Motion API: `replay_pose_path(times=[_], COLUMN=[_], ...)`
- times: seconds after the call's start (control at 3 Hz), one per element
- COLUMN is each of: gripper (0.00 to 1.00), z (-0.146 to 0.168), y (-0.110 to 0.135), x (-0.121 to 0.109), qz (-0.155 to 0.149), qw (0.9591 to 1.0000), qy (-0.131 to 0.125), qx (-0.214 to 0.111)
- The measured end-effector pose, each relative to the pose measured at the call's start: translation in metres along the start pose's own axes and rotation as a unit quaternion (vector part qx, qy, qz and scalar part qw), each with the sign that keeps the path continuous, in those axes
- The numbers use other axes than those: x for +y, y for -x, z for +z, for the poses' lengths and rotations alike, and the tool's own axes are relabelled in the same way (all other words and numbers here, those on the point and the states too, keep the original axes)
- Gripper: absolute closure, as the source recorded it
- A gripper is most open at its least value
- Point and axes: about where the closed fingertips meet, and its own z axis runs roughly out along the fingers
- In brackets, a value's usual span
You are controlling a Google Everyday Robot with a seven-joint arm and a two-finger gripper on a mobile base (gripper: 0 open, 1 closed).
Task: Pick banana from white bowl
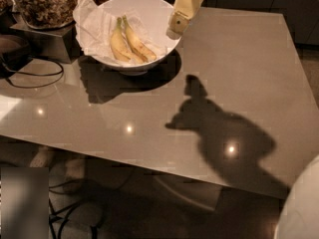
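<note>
Gripper [174, 30] is positioned at right rim of white bowl [149, 6]. Bowl is unobstructed from above. Banana [140, 44] is crowded by plumper banana [118, 46] and crumpled paper [92, 25] leftward.

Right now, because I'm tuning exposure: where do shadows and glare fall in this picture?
Camera view: the tool hangs at the right rim of the white bowl, and the arm casts a large dark shadow on the table. Same view: the bowl throws its own shadow just in front, three small glare spots dot the glossy top, and a grey blurred patch covers the bottom-left corner.
</note>
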Motion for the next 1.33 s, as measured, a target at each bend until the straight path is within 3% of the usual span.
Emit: replay_pose_path(times=[0.67, 1.33], gripper=[0.00, 0.30], z=[0.020, 0.038], y=[0.029, 0.032], x=[-0.001, -0.016], qz=[-0.028, 0.003], qw=[0.9992, 0.9993], qy=[0.019, 0.034], qx=[-0.021, -0.015])
